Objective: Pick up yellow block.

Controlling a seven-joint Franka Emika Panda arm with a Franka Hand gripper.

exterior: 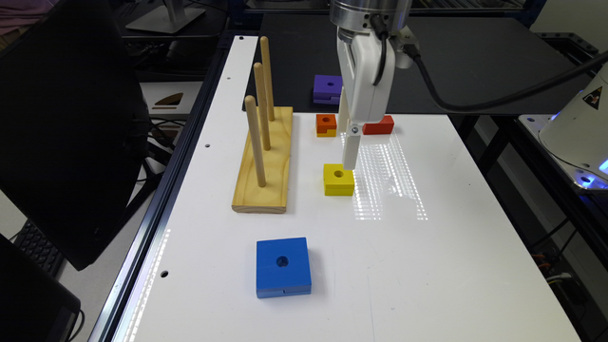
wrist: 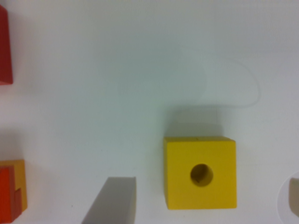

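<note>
The yellow block [exterior: 338, 179] [wrist: 200, 172], square with a round centre hole, lies flat on the white table [exterior: 427, 266] near its middle. My gripper [exterior: 346, 148] [wrist: 202, 199] hangs just above it and is open. In the wrist view the block lies between the two fingers [wrist: 112, 201], closer to the left one, and neither touches it. In the exterior view the nearer fingertip hangs over the block's far right corner.
A pale wooden base [exterior: 263, 161] with three upright pegs stands at the exterior view's left of the block. A blue block [exterior: 283, 267] lies nearer the front. Orange-topped [exterior: 326, 125] [wrist: 11, 191], red [exterior: 378, 125] [wrist: 4, 46] and purple [exterior: 327, 88] blocks lie behind the gripper.
</note>
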